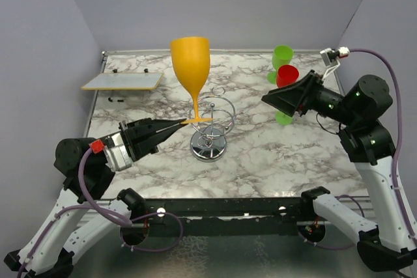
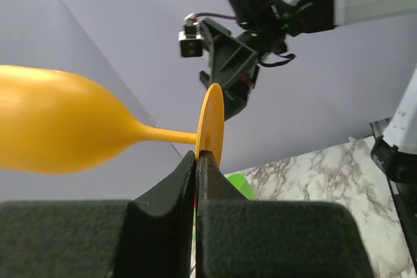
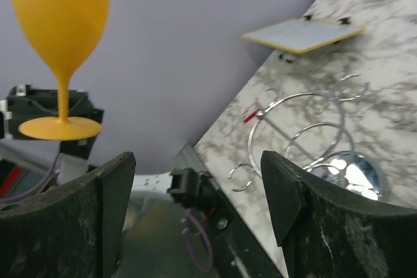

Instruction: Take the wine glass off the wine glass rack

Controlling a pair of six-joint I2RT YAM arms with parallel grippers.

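An orange wine glass [image 1: 190, 63] stands upright in the air, its round foot level with the top of the chrome wine glass rack [image 1: 210, 136]. My left gripper [image 1: 183, 123] is shut on the rim of that foot; in the left wrist view [image 2: 197, 155] the fingers pinch the orange disc [image 2: 211, 122]. The glass also shows in the right wrist view [image 3: 60, 17], above and left of the rack [image 3: 313, 141]. My right gripper [image 1: 268, 99] is open and empty, raised to the right of the rack.
Green and red plastic cups [image 1: 284, 69] stand at the back right behind my right gripper. A flat board with a yellow edge [image 1: 122, 81] sits on short legs at the back left. Grey walls close in three sides.
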